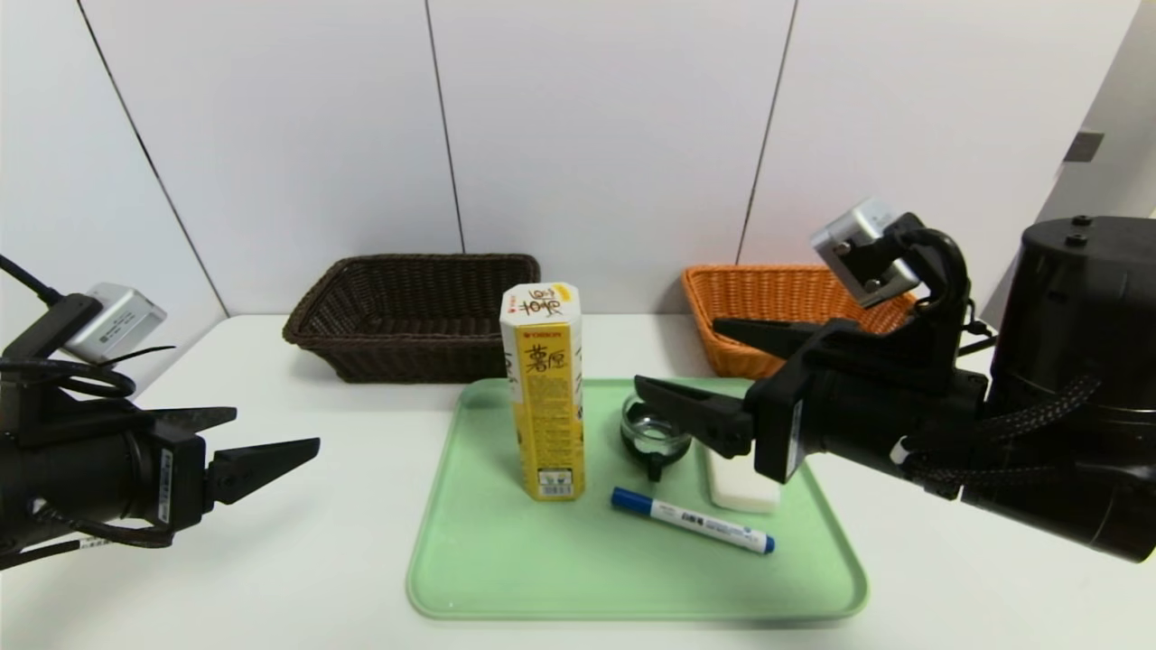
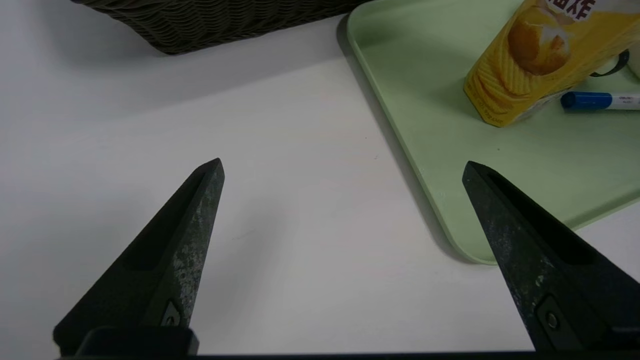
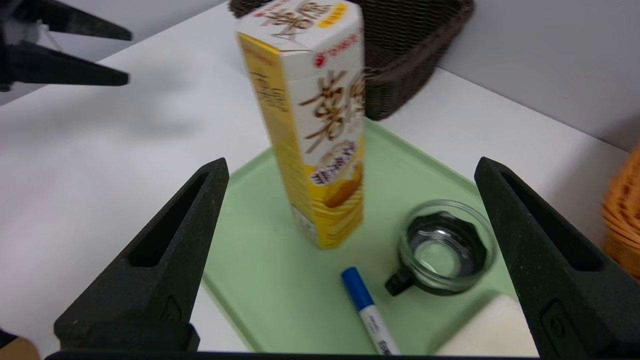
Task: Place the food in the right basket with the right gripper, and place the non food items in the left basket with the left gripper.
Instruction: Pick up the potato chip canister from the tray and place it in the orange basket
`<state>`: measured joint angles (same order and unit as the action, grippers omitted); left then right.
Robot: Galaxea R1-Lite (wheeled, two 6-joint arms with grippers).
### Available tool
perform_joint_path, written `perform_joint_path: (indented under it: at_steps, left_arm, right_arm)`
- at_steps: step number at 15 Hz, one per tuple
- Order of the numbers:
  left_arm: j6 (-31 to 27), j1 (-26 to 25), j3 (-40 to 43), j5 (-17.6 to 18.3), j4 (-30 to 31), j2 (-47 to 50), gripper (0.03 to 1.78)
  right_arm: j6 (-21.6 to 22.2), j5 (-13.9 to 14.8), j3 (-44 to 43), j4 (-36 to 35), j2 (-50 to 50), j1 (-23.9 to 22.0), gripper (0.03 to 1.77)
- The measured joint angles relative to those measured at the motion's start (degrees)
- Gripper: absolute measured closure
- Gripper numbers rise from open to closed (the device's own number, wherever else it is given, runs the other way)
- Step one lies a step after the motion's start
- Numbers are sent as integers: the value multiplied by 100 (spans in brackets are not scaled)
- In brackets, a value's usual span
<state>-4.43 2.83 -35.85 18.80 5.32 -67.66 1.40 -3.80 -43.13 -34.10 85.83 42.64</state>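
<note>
Right hand [image 1: 677, 357], fingers apart, above the tray's [image 1: 470, 578] right side — near the upright snack box [image 1: 545, 397]; left hand [image 1: 275, 431] likewise spread, over the counter [image 1: 271, 560].

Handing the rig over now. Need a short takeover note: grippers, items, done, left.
Left gripper: open, empty, over the white table left of the green tray.
Right gripper: open, empty, above the tray's right side, facing the tall yellow hexagonal snack box.
On the tray: snack box upright, clear glass cup with black handle, white marker with blue cap, white sponge-like block.
Dark brown wicker basket and orange wicker basket: nothing visible inside.
Done: nothing.
Left: box to the orange basket by right gripper; cup, marker, block to the brown basket by left.
</note>
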Motion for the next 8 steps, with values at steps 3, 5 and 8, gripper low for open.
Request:
perform_joint_path:
  at_steps: [3,5,8]
  left_arm:
    - [167,-2,2,-216,-6,57,12]
    - [187,-2,49,-243,-5,112,12]
    - [189,-2,96,-244,-9,212,12]
  right_arm:
    - [-165,41,-37,-547,377,327,10]
    - [-390,268,-46,-1152,755,495,10]
    - [-497,595,-116,-1879,1342,663,10]
